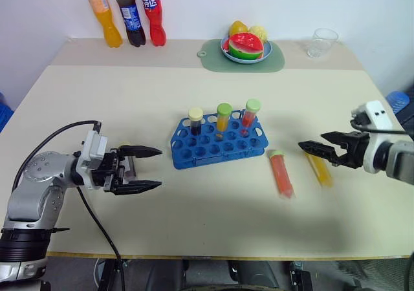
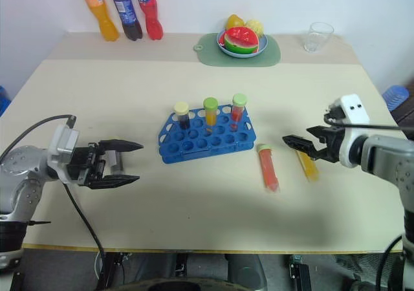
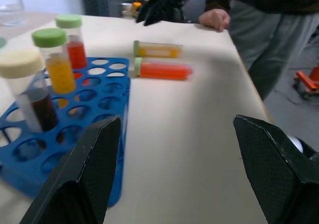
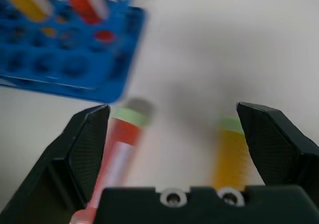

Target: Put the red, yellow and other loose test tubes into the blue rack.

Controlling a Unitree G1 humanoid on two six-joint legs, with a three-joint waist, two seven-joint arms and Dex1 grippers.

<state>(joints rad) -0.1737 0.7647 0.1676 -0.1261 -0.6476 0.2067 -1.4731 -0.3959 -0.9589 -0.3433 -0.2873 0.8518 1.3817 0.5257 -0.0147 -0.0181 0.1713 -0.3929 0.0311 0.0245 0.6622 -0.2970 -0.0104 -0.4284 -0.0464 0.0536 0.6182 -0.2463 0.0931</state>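
Two loose tubes — red tube (image 1: 281, 173) | yellow tube (image 1: 319, 169) — under right tool (image 1: 318, 148)

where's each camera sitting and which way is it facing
Left eye and right eye views: on the head, looking forward and down over the table; both arms show, left gripper and right gripper open.
Left wrist view: along its own fingers towards the blue rack.
Right wrist view: down past its fingers at the table.
Shared: rack, red tube, yellow tube.
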